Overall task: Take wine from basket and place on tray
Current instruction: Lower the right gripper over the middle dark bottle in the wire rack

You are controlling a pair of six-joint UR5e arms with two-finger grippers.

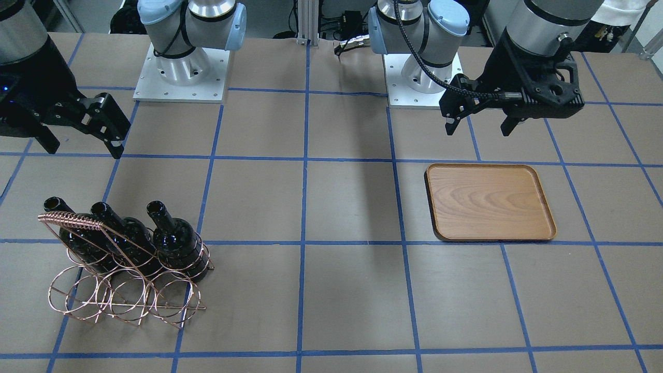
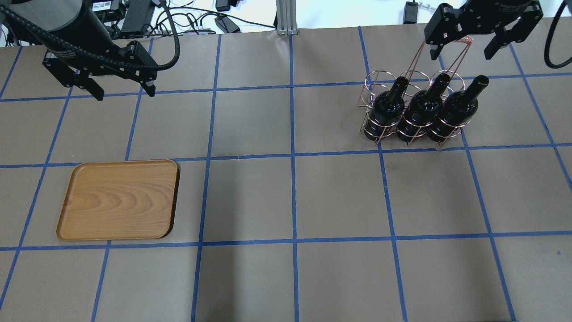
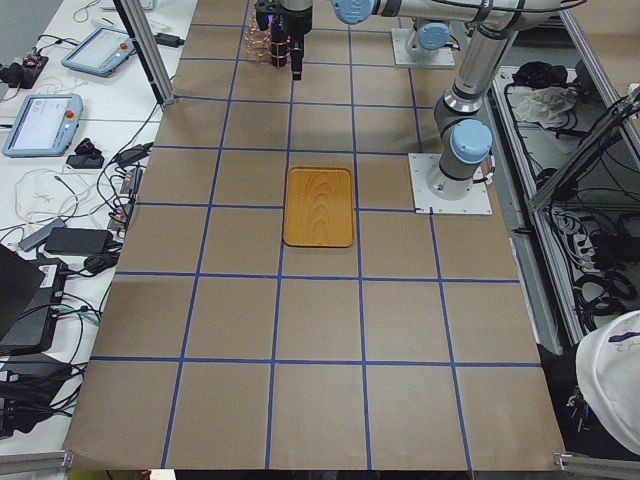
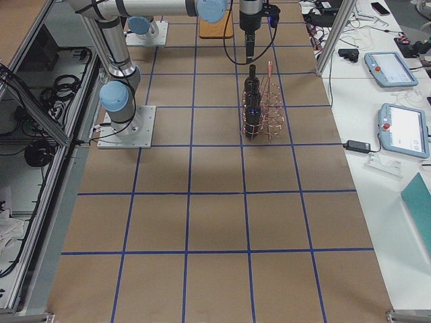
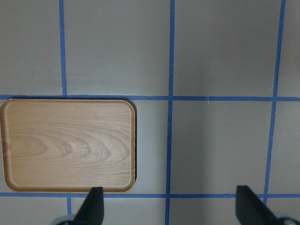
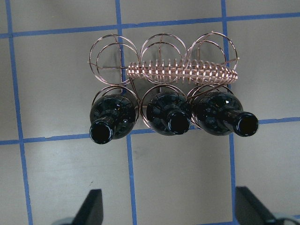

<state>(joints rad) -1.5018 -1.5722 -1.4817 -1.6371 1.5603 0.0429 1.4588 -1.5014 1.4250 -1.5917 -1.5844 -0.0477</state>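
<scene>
Both grippers spread wide and holding nothing; all the wine sits in the basket.
Right gripper (image 2: 460,53) hangs above the basket (image 2: 379,83), fingers (image 6: 93,206) well apart, clear of the wire and glass. Its wrist cam looks straight down on the coil handle (image 6: 183,72) and three open mouths. Three bottles (image 2: 422,109) stand upright, necks up, side by side in the ring row on the robot's side of the handle, each one inside its own ring. Left gripper (image 2: 124,91) is just as wide, in the air over bare table beside the tray (image 2: 67,197), on the basket's side, touching nothing. Tray lies flat on the robot's left half of the table (image 2: 290,277), well apart from the basket on the right half.
</scene>
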